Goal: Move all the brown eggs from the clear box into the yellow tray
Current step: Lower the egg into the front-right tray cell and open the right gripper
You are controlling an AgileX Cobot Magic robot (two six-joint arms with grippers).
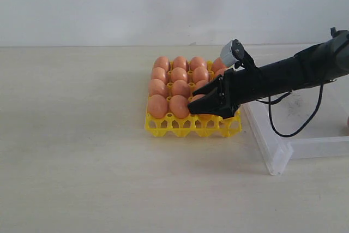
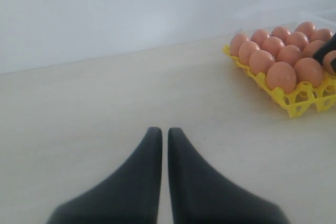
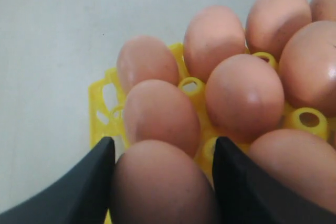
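**Right Claw Is Holding an Egg at the Yellow Tray**

The right claw [image 1: 195, 103] is reaching in from the right side of the exterior view, on the end of a long black arm [image 1: 283, 75]. Its tip is sitting at the front row of the bright yellow plastic egg tray [image 1: 188, 127]. In the right wrist view, the claw [image 3: 164, 153] is standing partly open. Its two dark fingers [image 3: 89, 192] are pressing on both sides of one smooth orange-brown oval egg [image 3: 163, 190]. I cannot tell if this egg is sitting right down in its cup.

The other smooth brown eggs [image 1: 179, 75] are sitting in rows in the tray and filling most of it.

The shallow clear plastic box [image 1: 278, 154] is lying just beside the tray, under the black arm.

The left claw [image 2: 164, 131] is hanging over the bare pale table [image 2: 79, 103], well apart from the tray. Its fingers are almost touching and are holding nothing.
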